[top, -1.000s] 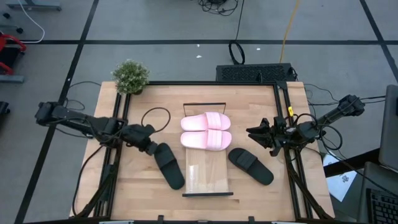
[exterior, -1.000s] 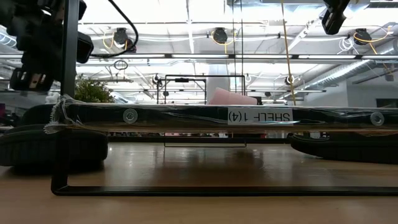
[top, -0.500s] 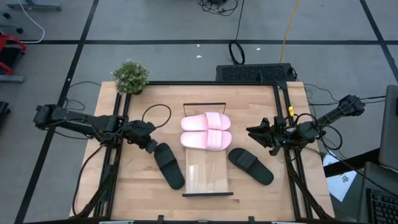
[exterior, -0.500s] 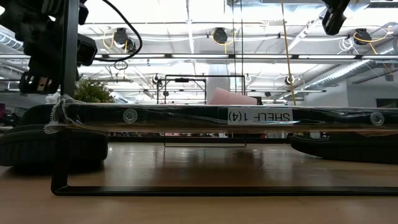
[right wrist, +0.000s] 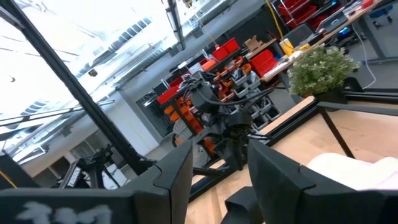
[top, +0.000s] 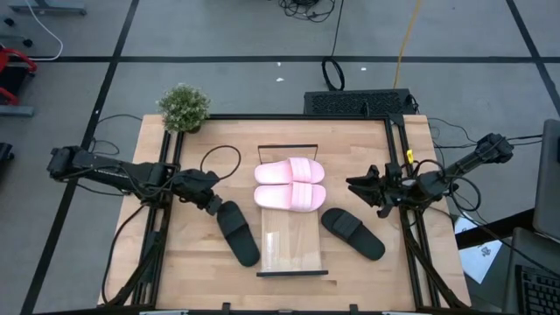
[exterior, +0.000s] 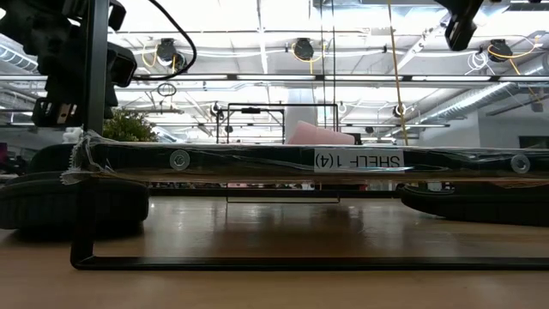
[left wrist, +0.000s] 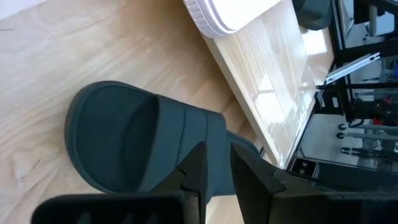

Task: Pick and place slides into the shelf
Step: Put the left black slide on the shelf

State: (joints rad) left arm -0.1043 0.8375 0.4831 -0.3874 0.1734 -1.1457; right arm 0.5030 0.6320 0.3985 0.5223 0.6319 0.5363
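Two pale pink slides [top: 290, 172] [top: 290, 196] lie side by side on the far half of the shelf [top: 293, 249], a light board with black end bars. One black slide [top: 240, 234] lies on the table left of the shelf and the other [top: 353, 234] lies to its right. My left gripper [top: 213, 205] hovers over the far end of the left black slide [left wrist: 124, 137]. Its fingers are open by a narrow gap and, in the low view, above the slide [exterior: 69, 202]. My right gripper [top: 357, 185] waits open in the air near the table's right side.
A potted plant [top: 184, 107] stands at the table's far left corner. A black cable loop [top: 219, 166] lies left of the pink slides. Black frame rails run along the table's left and right sides. Bare tabletop shows near the front edge on both sides of the shelf.
My left gripper has drifted a little toward the table's far side. The slides, the shelf and my right arm have kept still.
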